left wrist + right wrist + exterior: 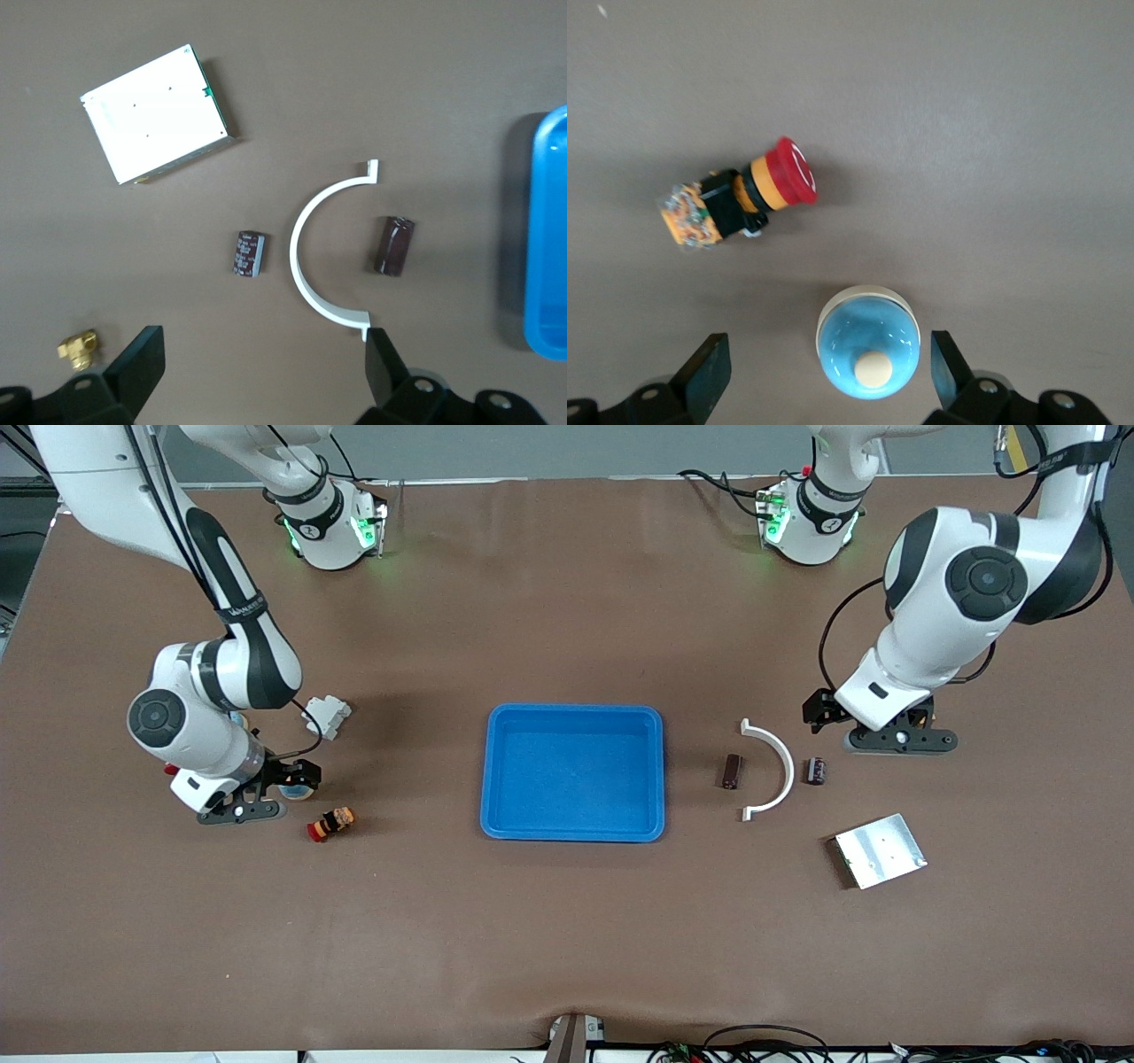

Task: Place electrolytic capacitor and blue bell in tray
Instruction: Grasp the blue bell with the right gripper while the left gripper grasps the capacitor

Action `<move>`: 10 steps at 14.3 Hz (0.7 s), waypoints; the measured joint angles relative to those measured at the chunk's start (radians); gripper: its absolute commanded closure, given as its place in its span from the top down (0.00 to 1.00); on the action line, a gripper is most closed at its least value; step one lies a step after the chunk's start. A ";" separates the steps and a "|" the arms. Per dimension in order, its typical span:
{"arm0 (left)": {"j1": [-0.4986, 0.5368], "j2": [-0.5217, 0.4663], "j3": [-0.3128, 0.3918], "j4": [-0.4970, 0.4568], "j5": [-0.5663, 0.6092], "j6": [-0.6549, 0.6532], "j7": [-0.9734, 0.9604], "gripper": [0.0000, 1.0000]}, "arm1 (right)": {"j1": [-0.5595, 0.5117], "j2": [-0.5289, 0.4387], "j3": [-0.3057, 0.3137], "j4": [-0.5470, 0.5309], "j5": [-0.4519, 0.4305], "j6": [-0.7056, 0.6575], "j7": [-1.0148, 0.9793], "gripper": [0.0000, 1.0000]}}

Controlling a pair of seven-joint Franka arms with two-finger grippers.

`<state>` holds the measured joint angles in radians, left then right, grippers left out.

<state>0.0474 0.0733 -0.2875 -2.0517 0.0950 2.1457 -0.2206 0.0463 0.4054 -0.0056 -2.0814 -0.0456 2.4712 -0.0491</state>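
Observation:
The blue tray (pixel 572 828) lies in the middle of the table with nothing in it; its edge (pixel 547 239) shows in the left wrist view. The electrolytic capacitor (pixel 814 771) (pixel 248 253), a small dark cylinder, lies toward the left arm's end, beside a white arc. My left gripper (pixel 820 713) (pixel 263 372) hangs open over bare table a short way from the capacitor. The blue bell (pixel 299 788) (pixel 868 341), a glossy dome with a white knob, sits toward the right arm's end. My right gripper (pixel 297 775) (pixel 828 372) is open, its fingers on either side of the bell and clear of it.
A white half-ring (pixel 780 766) curves between the capacitor and a brown cylinder (pixel 731 771). A silver plate (pixel 880 851) lies nearer the camera. A brass fitting (pixel 78 348) is close to one left finger. A red push-button (pixel 331 823) and a white connector (pixel 326 715) flank the bell.

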 measured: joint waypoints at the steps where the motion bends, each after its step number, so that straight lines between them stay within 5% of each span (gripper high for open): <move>1: 0.009 0.016 0.000 -0.014 0.000 0.033 0.001 1.00 | 0.007 0.001 -0.009 -0.008 0.000 0.007 0.000 1.00; 10: 0.045 0.165 0.002 -0.096 0.089 0.262 0.003 1.00 | 0.033 0.070 -0.065 -0.012 0.000 0.066 -0.005 1.00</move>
<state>0.0922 0.2381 -0.2858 -2.1475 0.1841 2.4073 -0.2172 0.0792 0.4749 -0.0703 -2.0934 -0.0459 2.5373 -0.0540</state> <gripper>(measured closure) 0.000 0.000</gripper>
